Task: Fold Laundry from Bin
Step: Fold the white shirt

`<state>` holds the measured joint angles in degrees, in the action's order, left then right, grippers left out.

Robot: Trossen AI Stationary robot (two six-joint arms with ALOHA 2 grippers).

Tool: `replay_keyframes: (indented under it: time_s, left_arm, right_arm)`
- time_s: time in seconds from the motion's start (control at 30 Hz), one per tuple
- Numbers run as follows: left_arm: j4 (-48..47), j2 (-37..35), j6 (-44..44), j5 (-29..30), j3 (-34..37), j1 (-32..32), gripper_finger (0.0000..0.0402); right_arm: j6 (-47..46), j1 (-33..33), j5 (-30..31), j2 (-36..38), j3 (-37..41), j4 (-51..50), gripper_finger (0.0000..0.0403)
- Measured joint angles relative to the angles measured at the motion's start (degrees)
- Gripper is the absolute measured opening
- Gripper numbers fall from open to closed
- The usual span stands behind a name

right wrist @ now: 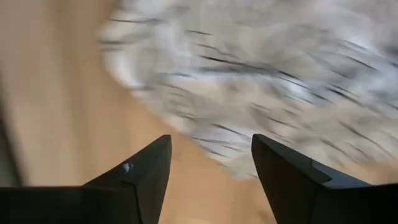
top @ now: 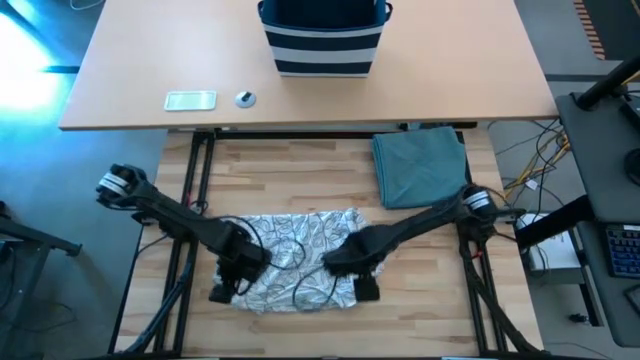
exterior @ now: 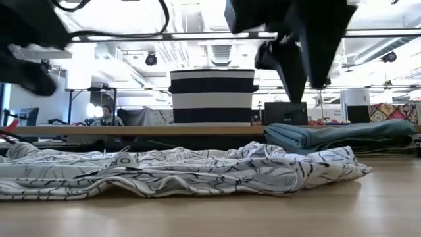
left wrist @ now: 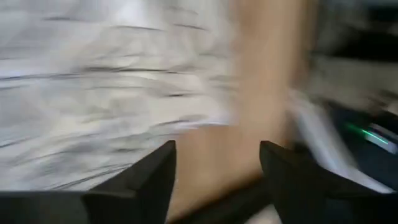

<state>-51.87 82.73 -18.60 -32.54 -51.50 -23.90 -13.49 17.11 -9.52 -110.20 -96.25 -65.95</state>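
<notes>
Nearest you, the crumpled grey-white patterned garment [top: 290, 262] lies spread on the light wooden table [top: 420, 285]. Your left gripper [top: 228, 285] sits over its left edge, fingers [left wrist: 140, 186] apart, gripping nothing. Your right gripper [top: 362, 283] hangs over its right edge, fingers [right wrist: 143, 177] likewise spread and empty. Farther back on the right, a folded teal-green garment [top: 420, 165] rests on the table. Beyond it, on the tan desk [top: 150, 60], stands the navy blue fabric bin with white stripes [top: 322, 40].

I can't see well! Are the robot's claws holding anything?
Left gripper: open, empty, above the grey-white patterned cloth garment.
Right gripper: open, empty, above it too.
</notes>
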Motion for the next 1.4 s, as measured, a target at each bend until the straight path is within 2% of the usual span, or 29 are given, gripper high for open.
replay_keyframes:
  time_s: [0.1, 0.23, 0.37, 0.47, 0.6, 0.7, 0.77, 0.87, 1.0, 1.1, 1.2, 1.3, 1.4]
  left_arm:
    - [-0.1, -5.7, -5.3, 14.0, 3.2, 2.3, 0.0232]
    - [10.2, -11.2, -16.1, 25.2, 13.6, 7.6, 0.0234]
    - [13.8, -12.3, -21.4, 30.0, 21.4, 10.8, 0.0225]
    - [14.2, -12.5, -24.1, 30.7, 23.7, 11.1, 0.0218]
    - [13.2, -12.7, -25.3, 29.8, 24.2, 10.9, 0.0211]
    - [11.3, -12.8, -25.4, 28.9, 22.7, 10.9, 0.0210]
    - [11.0, -12.6, -24.9, 28.6, 21.2, 10.9, 0.0210]
    - [11.8, -12.2, -23.7, 28.9, 18.9, 10.9, 0.0210]
    - [12.0, -10.2, -22.4, 29.9, 17.2, 10.9, 0.0210]
    - [11.8, -8.1, -22.0, 30.1, 16.7, 10.9, 0.0210]
    - [12.0, -5.7, -22.0, 30.0, 16.7, 10.9, 0.0210]
    - [12.1, -3.5, -21.8, 30.0, 16.8, 10.9, 0.0210]
    - [11.8, -1.4, -21.0, 30.1, 16.6, 10.8, 0.0210]
  right_arm:
    - [-2.7, -2.8, 2.3, 4.0, 7.3, 3.2, 0.0222]
    - [-6.3, -5.2, 2.4, 7.2, 19.5, 15.7, 0.0215]
    - [-8.7, -5.0, 3.7, 6.4, 25.9, 25.5, 0.0205]
    - [-10.6, -4.4, 4.1, 5.1, 27.9, 24.4, 0.0202]
    - [-12.0, -3.8, 3.1, 6.3, 29.2, 13.8, 0.0201]
    - [-12.0, -3.6, 3.1, 10.0, 28.6, 6.0, 0.0201]
    - [-12.1, -3.9, 3.1, 14.6, 27.2, 5.4, 0.0201]
    - [-13.1, -5.8, 5.3, 20.4, 27.6, 10.4, 0.0201]
    - [-14.0, -11.9, 11.1, 23.2, 30.9, 25.7, 0.0201]
    - [-12.3, -17.6, 11.3, 21.7, 34.4, 41.4, 0.0199]
    - [-12.5, -22.8, 10.9, 16.9, 36.0, 50.6, 0.0182]
    - [-12.4, -26.1, 9.9, 12.0, 34.9, 51.7, 0.0142]
    - [-12.2, -27.9, 9.7, 7.5, 32.1, 45.3, 0.0090]
